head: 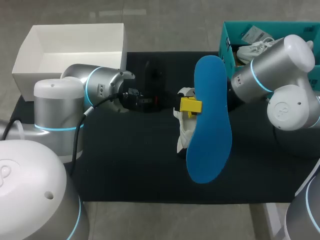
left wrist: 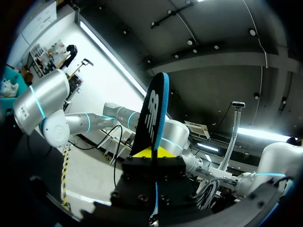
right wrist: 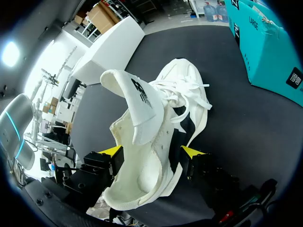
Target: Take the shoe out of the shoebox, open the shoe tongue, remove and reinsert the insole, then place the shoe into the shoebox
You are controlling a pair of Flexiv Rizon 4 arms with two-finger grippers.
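The blue insole (head: 210,125) is out of the shoe and pinched at one long edge between the fingers of the left gripper (head: 191,105), which are drawn in narrow on its thin body. From the left wrist, the insole rises edge-on straight out ahead of the two yellow tips, its dark side showing. Just beneath and beside that gripper is the white shoe (right wrist: 156,142). It sits below the fingers of the right gripper (right wrist: 151,151), the yellow tips clear of its flanks near the heel end, so this gripper is spread fairly wide and not clamped on the shoe. The tongue (right wrist: 137,104) is folded up and forward, away from the right gripper, leaving the inside open. The loose laces (right wrist: 184,92) lie over the toe end, farther ahead of the fingers. From above, the insole covers most of the shoe and part of the right gripper. Under both grippers lies a black mat (head: 125,165). The left arm (head: 100,85) reaches in across the mat, and an open white box (head: 30,55) stands behind it, well apart from its gripper. Beside the right arm (head: 270,70) stands a teal box (head: 224,42) with a second white shoe (head: 255,47) inside.
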